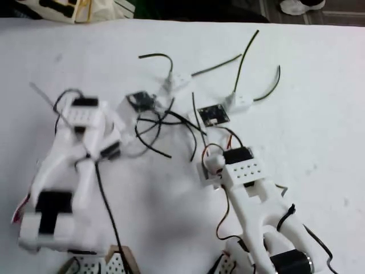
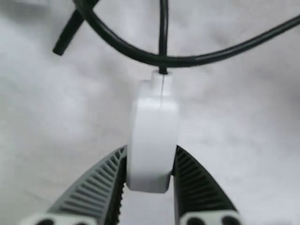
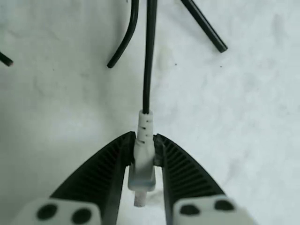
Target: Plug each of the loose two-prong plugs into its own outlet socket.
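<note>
Jaws of both grippers are closed tight on white cord ends over the white table (image 1: 308, 68).
Left gripper (image 2: 150, 154) pinches a rounded white connector body (image 2: 152, 122) by its sides. Right gripper (image 3: 144, 138) clamps a slim white plug (image 3: 144, 125) on a black cord (image 3: 149, 61). Two dark square blocks (image 1: 140, 101) (image 1: 214, 114) lie mid-table among loose cords.
</note>
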{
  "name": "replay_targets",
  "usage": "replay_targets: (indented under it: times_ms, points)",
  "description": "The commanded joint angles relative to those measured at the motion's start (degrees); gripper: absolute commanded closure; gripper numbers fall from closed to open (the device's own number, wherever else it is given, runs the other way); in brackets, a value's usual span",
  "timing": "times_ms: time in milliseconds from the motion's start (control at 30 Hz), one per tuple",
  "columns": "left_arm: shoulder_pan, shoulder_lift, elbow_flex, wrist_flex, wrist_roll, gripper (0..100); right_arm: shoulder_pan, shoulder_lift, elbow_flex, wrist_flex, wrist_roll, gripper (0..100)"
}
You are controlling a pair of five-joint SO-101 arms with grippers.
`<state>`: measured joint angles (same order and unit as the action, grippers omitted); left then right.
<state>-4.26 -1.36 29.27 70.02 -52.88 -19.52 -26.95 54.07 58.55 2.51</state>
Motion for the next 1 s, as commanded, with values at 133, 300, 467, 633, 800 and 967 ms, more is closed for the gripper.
replay_targets:
  times_ms: [133, 300, 467, 633, 800, 967]
  points:
    - [1.3, -24.6, 26.1, -14.2, -0.7, 80, 0.7, -2.1, -0.4, -0.7, -0.2, 98.1]
    - [1.5, -33.8, 33.2, -16.0, -0.8, 76, 0.7, -2.1, -0.4, -0.7, -0.2, 98.1]
    - [1.2, -43.3, 33.2, -9.5, -0.3, 76, 0.7, -2.1, -0.4, -0.7, -0.3, 98.1]
    - [-2.7, -54.3, 33.5, -10.9, 5.1, 76, 0.7, -2.1, -0.4, -0.7, -0.3, 98.1]
    - [-3.0, -56.8, 34.6, -12.4, 6.5, 83, 0.7, -2.1, -0.4, -0.7, -0.4, 98.1]
    - [-3.2, -49.6, 33.1, -13.0, 6.8, 82, 0.7, -2.1, -0.4, -0.7, -0.4, 98.1]
